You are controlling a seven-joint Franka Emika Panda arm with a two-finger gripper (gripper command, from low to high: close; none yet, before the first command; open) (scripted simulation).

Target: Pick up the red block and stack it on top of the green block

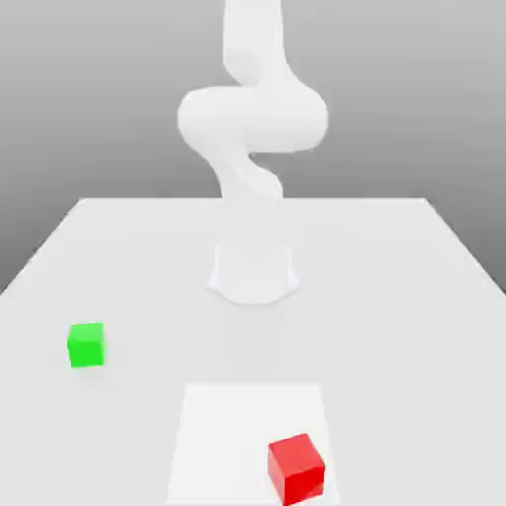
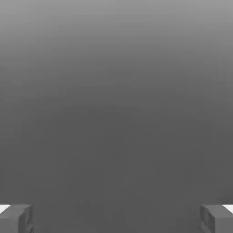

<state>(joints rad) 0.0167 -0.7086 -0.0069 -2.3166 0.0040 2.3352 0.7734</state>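
The red block (image 1: pixel 296 467) sits on the white table near its front edge, toward the exterior view's right. Farther back, toward the exterior view's left, the green block (image 1: pixel 86 345) rests alone on the table. The two cubes are well apart. In the hand view my gripper (image 2: pixel 116 218) is open, with its two grey fingertips (image 2: pixel 16 219) standing far apart and nothing between them. Behind them there is plain grey background.
The white arm (image 1: pixel 252 119) rises from its round base (image 1: pixel 253 272) at the middle back of the table (image 1: pixel 415 296). A slightly lighter square patch (image 1: pixel 227 425) marks the table surface under the red block.
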